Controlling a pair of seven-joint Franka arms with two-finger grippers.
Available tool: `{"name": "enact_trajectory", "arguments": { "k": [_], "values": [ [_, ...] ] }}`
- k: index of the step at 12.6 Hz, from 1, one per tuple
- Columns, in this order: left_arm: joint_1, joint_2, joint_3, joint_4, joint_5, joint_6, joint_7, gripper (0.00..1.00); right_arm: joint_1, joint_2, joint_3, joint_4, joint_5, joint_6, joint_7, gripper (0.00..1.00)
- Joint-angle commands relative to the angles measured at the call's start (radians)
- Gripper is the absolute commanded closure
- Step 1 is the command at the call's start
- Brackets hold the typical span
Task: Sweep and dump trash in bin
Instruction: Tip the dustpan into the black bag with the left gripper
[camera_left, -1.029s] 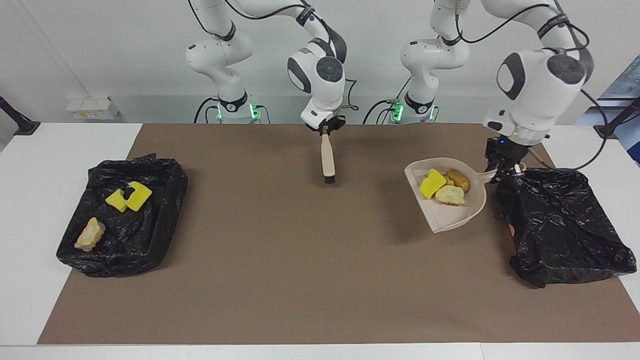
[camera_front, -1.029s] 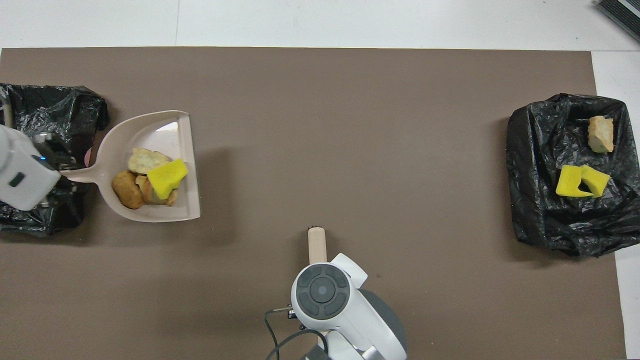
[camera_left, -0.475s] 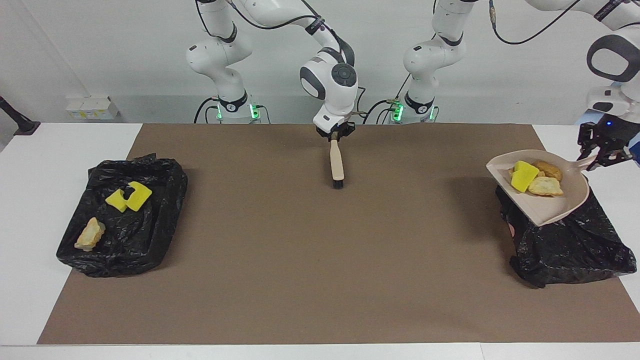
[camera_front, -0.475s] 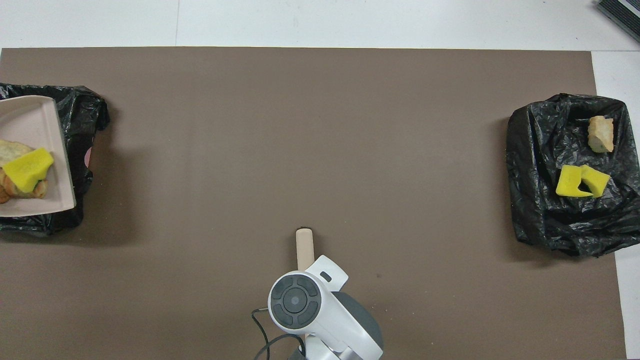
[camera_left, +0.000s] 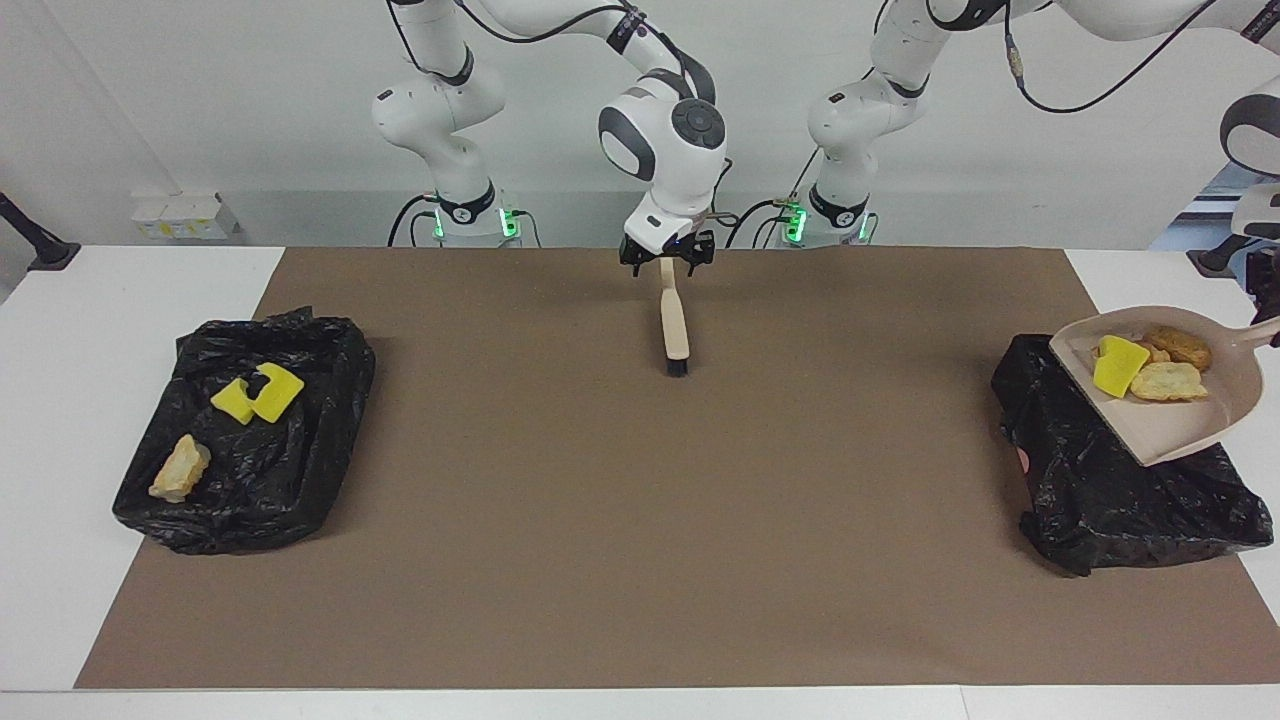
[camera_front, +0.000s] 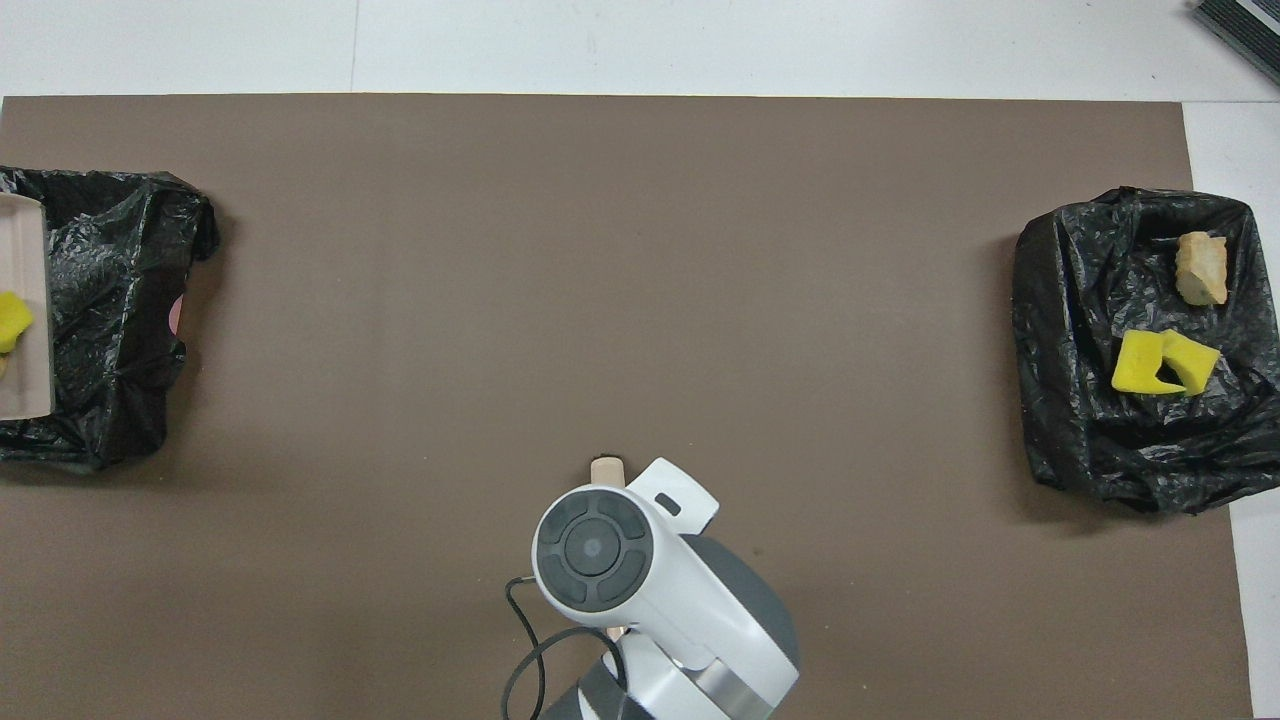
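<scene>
Now: loaded dustpan raised over the bin

The left gripper (camera_left: 1268, 300), at the frame's edge, is clamped on the handle of the beige dustpan (camera_left: 1180, 430), held tilted over the black-bagged bin (camera_left: 1100, 480) at the mat's (camera_left: 640, 560) left-arm edge. In the pan lie a yellow sponge chunk (camera_left: 1118, 365) and bread pieces (camera_left: 1165, 381). The right gripper (camera_left: 667, 262) stands spread above the brush (camera_left: 675, 325) handle, near the mat's robot-side edge. A second bagged bin (camera_left: 250, 470), at the right-arm edge, holds sponge scraps (camera_left: 258, 393) and a bread scrap (camera_left: 180, 468)
</scene>
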Motion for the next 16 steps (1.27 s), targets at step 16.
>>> {"name": "enact_trajectory", "arguments": {
  "k": [16],
  "values": [
    [-0.243,-0.045,0.007,-0.007,0.665,-0.153,-0.306,1.00,-0.536,-0.133,-0.143,0.334,-0.077,-0.403,-0.846,0.00]
  ]
}}
